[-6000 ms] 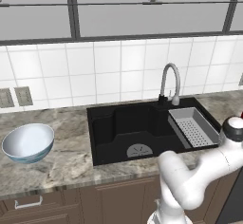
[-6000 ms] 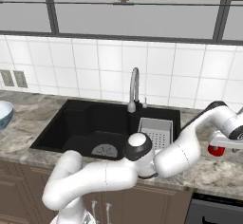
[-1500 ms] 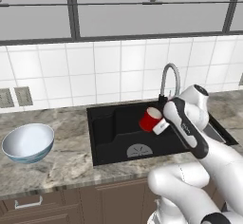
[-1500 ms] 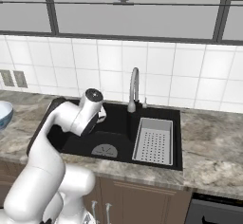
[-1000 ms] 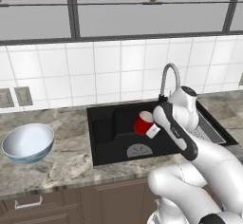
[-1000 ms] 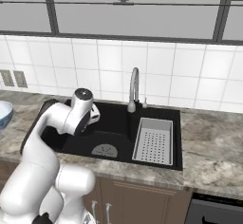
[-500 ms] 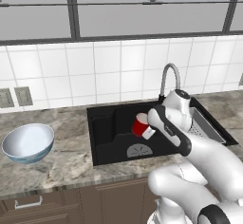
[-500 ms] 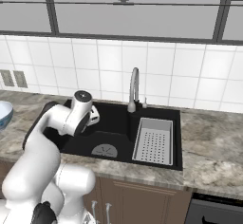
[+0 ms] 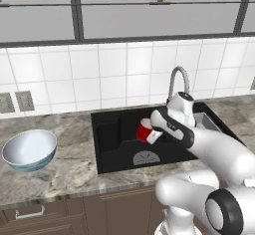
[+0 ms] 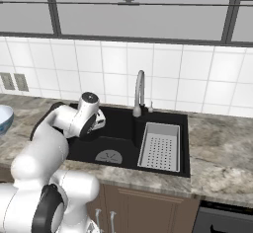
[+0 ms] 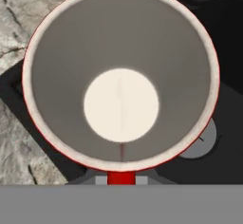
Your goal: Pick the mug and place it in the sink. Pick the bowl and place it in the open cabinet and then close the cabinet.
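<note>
Mug (image 9: pixel 145 130) hangs in the gripper (image 9: pixel 153 134), tilted, over the sink (image 9: pixel 115 144) with the drain just below it (hand view looks straight into its pale inside), so I judge it is carried low for release. Jaws are clamped narrow on it. Well off to the gripper's left, the bowl (image 9: pixel 29 150) waits on the counter (image 9: pixel 64 169).

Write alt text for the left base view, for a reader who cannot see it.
The white arm's gripper holds a small red mug over the black sink, above its round grey drain, with the curved faucet behind. A large white bowl sits on the marble counter to the left.
</note>
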Robot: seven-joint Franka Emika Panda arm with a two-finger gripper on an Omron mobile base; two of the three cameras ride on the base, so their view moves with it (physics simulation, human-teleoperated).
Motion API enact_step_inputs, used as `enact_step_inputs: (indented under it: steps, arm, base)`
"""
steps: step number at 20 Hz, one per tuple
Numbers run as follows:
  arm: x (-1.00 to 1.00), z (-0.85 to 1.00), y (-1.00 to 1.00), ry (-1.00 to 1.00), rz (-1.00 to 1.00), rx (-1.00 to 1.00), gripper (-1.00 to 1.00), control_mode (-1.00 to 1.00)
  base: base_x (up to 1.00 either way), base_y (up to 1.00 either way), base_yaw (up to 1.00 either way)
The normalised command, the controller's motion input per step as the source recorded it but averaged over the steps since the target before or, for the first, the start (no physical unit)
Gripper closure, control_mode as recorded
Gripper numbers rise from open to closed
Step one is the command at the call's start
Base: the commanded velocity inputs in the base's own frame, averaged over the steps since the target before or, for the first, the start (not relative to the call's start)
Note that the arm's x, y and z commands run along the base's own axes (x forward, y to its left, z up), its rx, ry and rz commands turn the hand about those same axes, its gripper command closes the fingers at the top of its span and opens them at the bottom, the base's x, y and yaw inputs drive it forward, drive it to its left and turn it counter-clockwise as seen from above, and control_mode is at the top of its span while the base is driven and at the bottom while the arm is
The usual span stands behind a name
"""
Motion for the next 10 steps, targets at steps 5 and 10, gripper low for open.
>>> enact_step_inputs:
  steps: [5,10]
  arm:
    - [0.05,-0.14,0.0,0.0,0.0,-0.02,1.0,-1.0]
    - [0.0,-0.25,0.11,0.0,0.0,-0.07,1.0,-1.0]
  base:
    - [0.0,0.0,0.0]
    - [0.0,0.0,0.0]
